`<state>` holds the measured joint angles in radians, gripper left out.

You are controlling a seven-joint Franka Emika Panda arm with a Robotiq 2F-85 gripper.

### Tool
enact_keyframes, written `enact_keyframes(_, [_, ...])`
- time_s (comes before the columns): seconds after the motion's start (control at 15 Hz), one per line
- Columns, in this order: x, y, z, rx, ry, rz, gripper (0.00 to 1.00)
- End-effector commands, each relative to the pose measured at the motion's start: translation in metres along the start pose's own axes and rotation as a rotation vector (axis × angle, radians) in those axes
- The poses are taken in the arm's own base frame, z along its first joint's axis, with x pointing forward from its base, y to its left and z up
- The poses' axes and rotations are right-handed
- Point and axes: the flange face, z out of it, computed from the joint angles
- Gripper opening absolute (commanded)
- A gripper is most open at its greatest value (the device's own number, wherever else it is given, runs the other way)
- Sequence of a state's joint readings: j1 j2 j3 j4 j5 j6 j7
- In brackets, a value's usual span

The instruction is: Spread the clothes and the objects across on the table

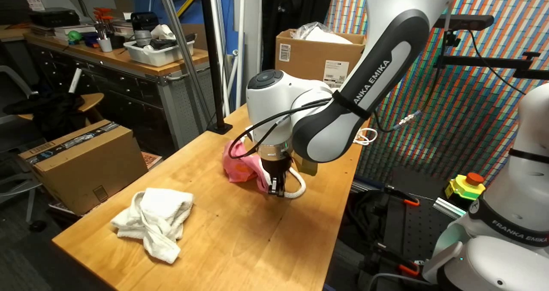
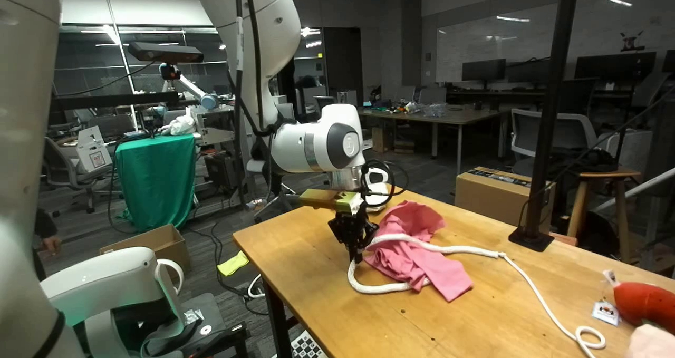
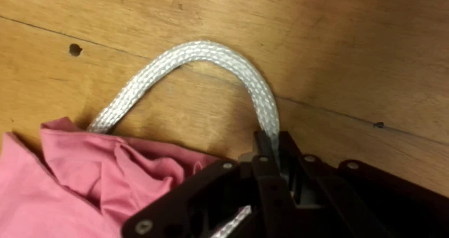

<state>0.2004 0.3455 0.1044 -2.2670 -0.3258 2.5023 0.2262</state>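
Black jointed claw (image 3: 274,140) clamps the thick white braided rope (image 3: 202,50); just beside the claw, crumpled pink cloth (image 2: 408,267) rests on the light-brown wooden desk (image 2: 474,316). Because rope tucks beneath it, pulling could drag or bunch it.

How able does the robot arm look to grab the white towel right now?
Probably not yet: its claw seems closed on the white rope and would likely have to let go first. The towel lies uncovered on the table.
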Motion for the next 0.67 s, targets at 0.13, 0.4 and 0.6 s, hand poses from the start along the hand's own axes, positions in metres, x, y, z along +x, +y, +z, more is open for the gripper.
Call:
enact_keyframes(0.13, [0.003, -0.009, -0.006, 0.046, -0.003, -0.034, 0.08])
enact_keyframes(0.4, [0.006, -0.017, -0.026, 0.060, 0.029, -0.098, 0.07])
enact_keyframes(0.6, [0.011, -0.029, -0.047, 0.072, 0.075, -0.170, 0.07])
